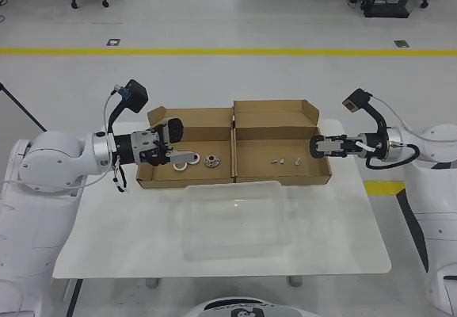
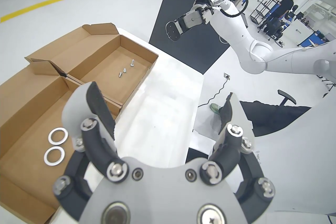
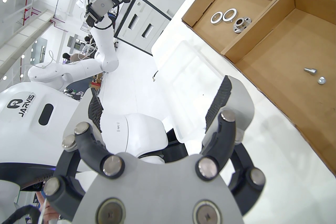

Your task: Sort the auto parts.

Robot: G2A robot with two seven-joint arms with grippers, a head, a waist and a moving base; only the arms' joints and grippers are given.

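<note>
Centre of the top view: two flat rings [image 3: 217,18] and a flanged hub [image 3: 241,24] lie in the left cardboard box [image 1: 196,119], and three bolts [image 2: 132,62] in the right cardboard box [image 1: 276,120]. The left gripper [image 2: 160,93] hangs over the left box's left end and the right gripper [image 3: 160,86] at the right box's right rim, both claws apart and empty

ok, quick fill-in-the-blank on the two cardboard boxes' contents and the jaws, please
1. The cardboard box with the flange also holds ___ flat rings.
2. The other box holds ___ small bolts.
3. The left gripper and the right gripper both have their jaws ___, with nothing held.
Missing words: two; three; open.
</note>
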